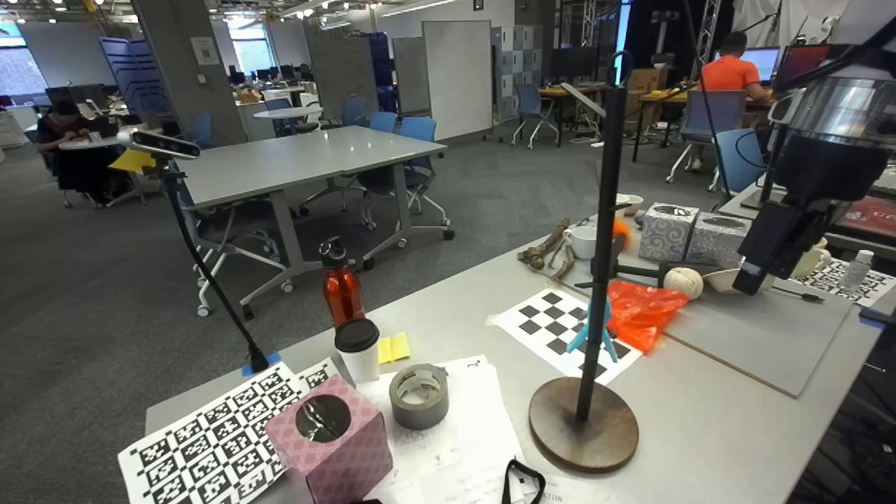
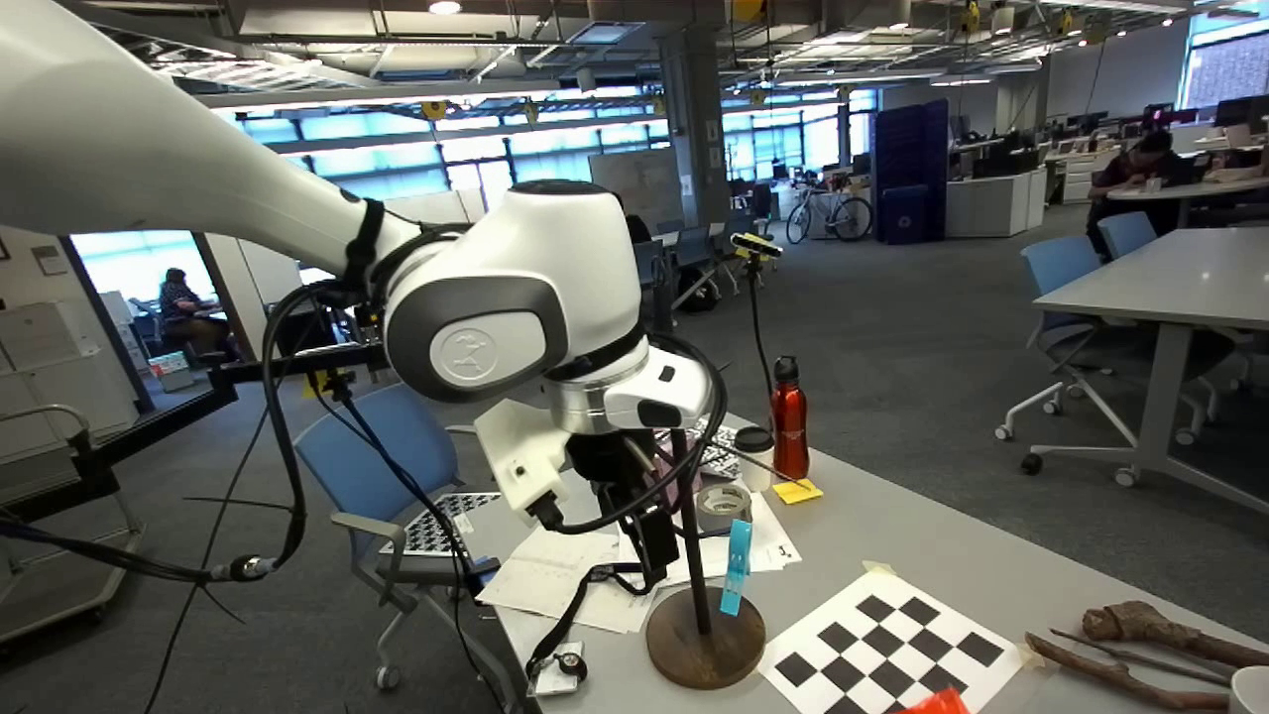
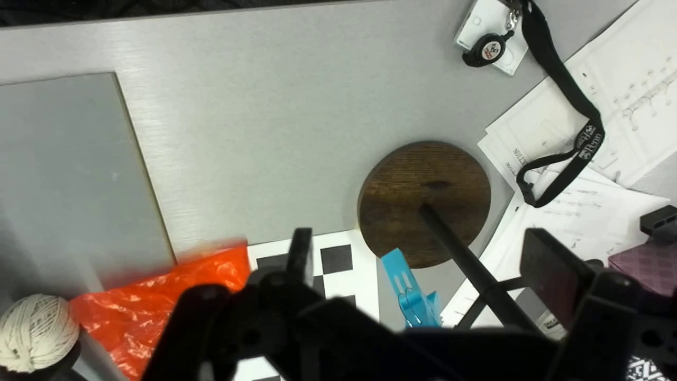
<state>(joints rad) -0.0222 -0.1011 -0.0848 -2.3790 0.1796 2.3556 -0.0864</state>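
Observation:
My gripper (image 3: 423, 254) stands open in the wrist view, one finger (image 3: 300, 254) at left and the other at right, with nothing held. Seen between them, further off, is a dark stand with a round wooden base (image 3: 402, 180) and a slanting black pole (image 3: 460, 246). A light blue clip (image 3: 399, 272) is beside that pole; how it is attached is hidden. Both exterior views show the clip (image 2: 737, 570) close to the upright pole (image 1: 603, 210). The gripper (image 2: 659, 570) points down in an exterior view, in front of the stand as seen there, apart from the clip.
A checkerboard sheet (image 1: 532, 315) lies by the stand, partly under an orange plastic bag (image 1: 647, 315). A twine ball (image 1: 683, 281), tissue boxes (image 1: 666, 234) and sticks (image 1: 542, 248) lie beyond. Nearby are a lanyard (image 3: 555, 69), tape roll (image 1: 418, 413), lidded cup (image 1: 360, 364) and red bottle (image 1: 341, 290).

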